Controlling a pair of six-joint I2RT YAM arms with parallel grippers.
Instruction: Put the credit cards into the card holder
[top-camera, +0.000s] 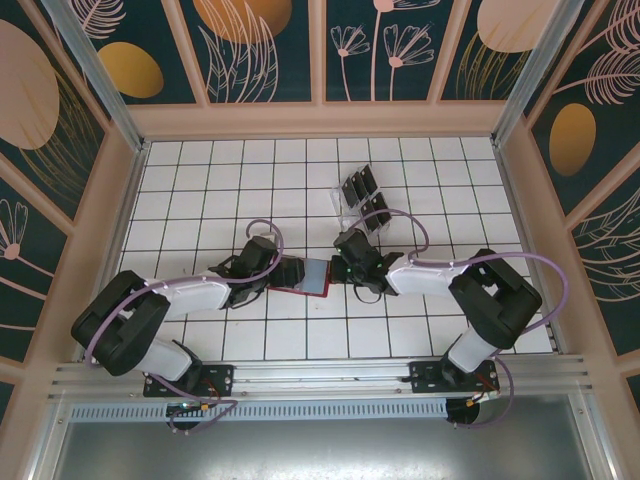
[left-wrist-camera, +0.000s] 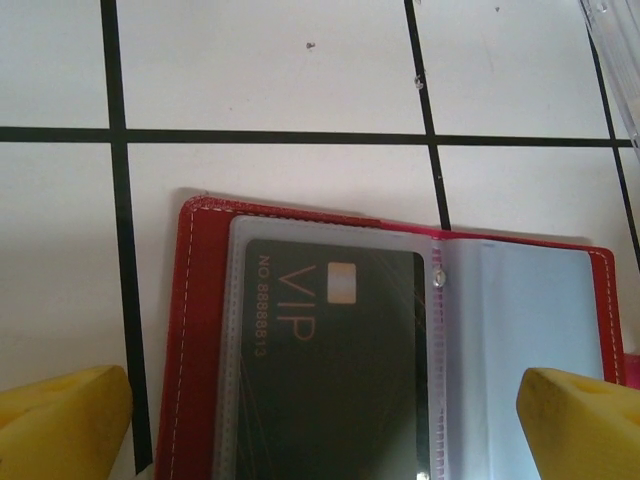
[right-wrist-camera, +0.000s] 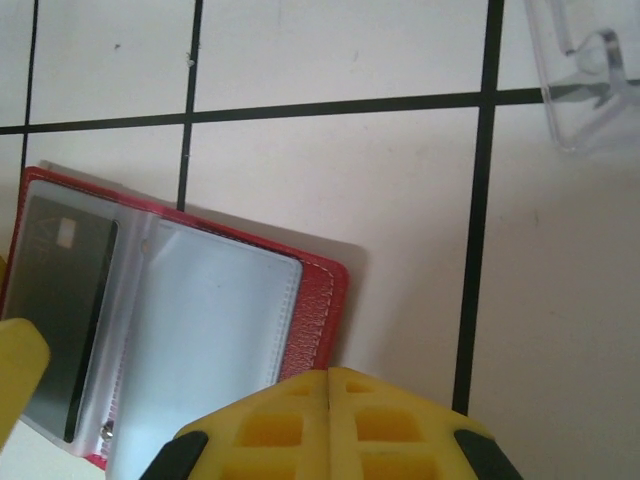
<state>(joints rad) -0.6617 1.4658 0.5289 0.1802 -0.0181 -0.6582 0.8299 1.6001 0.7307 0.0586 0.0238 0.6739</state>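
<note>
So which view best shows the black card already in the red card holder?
Left wrist. The black card sits in a clear pocket of the open card holder, VIP lettering readable. Right wrist shows it smaller, at the frame's left edge; top external reduces it to a tiny dark patch.

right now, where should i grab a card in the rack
Probably by the free upper edge, coming from above. The cards stand tilted in the clear rack with their tops sticking out, so a pinch across the thin faces there should lift one straight out.
</note>
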